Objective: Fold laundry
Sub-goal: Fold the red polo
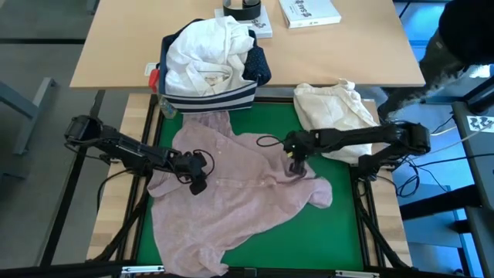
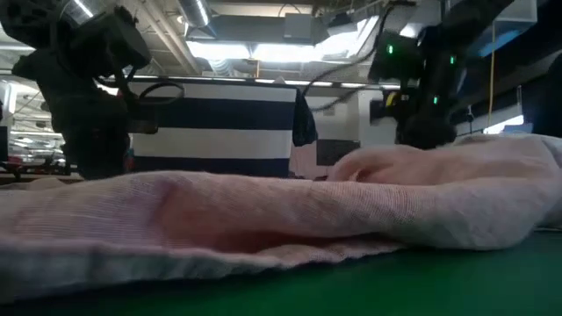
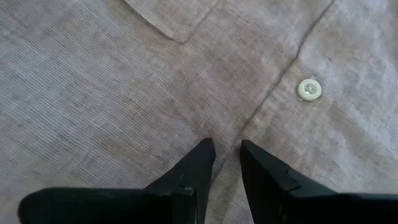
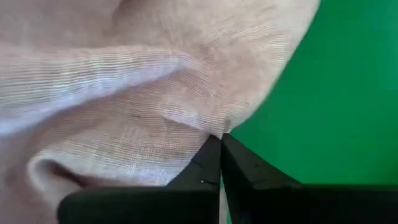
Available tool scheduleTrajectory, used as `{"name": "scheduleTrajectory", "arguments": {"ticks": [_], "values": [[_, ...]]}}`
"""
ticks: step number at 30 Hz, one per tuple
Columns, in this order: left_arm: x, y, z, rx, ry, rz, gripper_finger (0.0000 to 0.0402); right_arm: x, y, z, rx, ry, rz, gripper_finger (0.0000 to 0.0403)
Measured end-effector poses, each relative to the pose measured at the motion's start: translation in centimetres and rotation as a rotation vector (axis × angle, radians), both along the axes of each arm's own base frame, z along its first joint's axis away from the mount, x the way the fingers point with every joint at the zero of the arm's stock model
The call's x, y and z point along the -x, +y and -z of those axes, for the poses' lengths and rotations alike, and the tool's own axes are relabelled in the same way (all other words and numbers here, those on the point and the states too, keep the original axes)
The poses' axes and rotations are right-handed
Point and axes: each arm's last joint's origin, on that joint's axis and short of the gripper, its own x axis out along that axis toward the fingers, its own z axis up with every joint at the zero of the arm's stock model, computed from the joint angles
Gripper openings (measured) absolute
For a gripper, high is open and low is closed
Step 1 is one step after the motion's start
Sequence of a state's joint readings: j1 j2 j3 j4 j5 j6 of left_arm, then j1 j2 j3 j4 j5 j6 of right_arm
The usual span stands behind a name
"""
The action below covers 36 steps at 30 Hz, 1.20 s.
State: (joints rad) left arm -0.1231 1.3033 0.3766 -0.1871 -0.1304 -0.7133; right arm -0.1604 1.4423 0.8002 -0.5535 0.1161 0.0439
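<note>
A pale pink top (image 1: pixel 231 201) lies spread and rumpled on the green mat (image 1: pixel 340 232), buttoned front up. My left gripper (image 1: pixel 198 179) points down over its left middle. In the left wrist view its fingers (image 3: pixel 227 149) stand a little apart, beside the button strip and a white button (image 3: pixel 309 89). I cannot tell whether the tips touch the cloth. My right gripper (image 1: pixel 296 164) is shut at the top's right edge (image 4: pixel 219 140). A white shirt (image 1: pixel 204 54) lies heaped in the navy striped bin (image 1: pixel 208 96). My right gripper pinches the pink top's right-hand edge (image 4: pixel 211 127) between its two fingertips, where the cloth meets the bare green mat. The fingers come from above, slanting down. The cloth around them lies in slack folds on the mat; one layer or several, I cannot tell.
A cream-beige cloth bundle (image 1: pixel 332 108) lies at the mat's far right corner. The navy striped bin stands at the far edge against a wooden table bearing a book (image 1: pixel 309 11). Bare green mat shows to the right (image 4: pixel 336 93) and near right of the top.
</note>
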Motion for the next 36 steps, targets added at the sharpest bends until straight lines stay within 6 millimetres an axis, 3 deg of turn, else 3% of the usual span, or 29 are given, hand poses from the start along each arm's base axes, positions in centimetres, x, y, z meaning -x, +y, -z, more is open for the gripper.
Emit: {"name": "scheduleTrajectory", "arguments": {"ticks": [5,10,14,18,21,24,27,31,36], "values": [[0.3,0.0,0.3,-0.022,0.002,0.028,0.0084,-0.1,-0.8,-3.1,0.291,0.051,0.025,0.0004],[0.3,0.1,0.3,-0.03,-0.003,0.043,0.0084,0.4,-1.8,-3.4,0.502,0.145,0.102,0.0007],[0.3,0.1,0.3,-0.032,-0.007,0.042,0.0084,0.5,-2.7,-3.6,0.532,0.113,0.22,0.0009],[0.2,0.1,0.3,-0.034,-0.019,0.041,0.0084,0.3,-2.6,-3.9,0.41,0.065,0.248,0.0025],[-0.2,0.0,-0.4,-0.04,-0.022,0.074,0.0084,0.1,-2.3,-5.3,0.313,0.06,0.264,0.0061],[-0.7,-0.1,-2.1,-0.038,-0.036,0.107,0.0084,0.1,-1.8,-7.8,0.14,0.056,0.232,0.0105],[-1.9,-0.2,-5.0,-0.04,-0.12,0.107,0.0084,0.7,-1.1,-10.3,-0.075,0.017,0.171,0.0145],[-2.1,-0.3,-6.0,-0.033,-0.136,0.111,0.0084,2.2,1.4,-11.1,-0.321,0.009,0.135,0.0177],[-1.5,-0.4,-5.2,-0.015,-0.102,0.13,0.0084,4.7,6.7,-10.6,-0.497,0.105,0.076,0.0186]]}}
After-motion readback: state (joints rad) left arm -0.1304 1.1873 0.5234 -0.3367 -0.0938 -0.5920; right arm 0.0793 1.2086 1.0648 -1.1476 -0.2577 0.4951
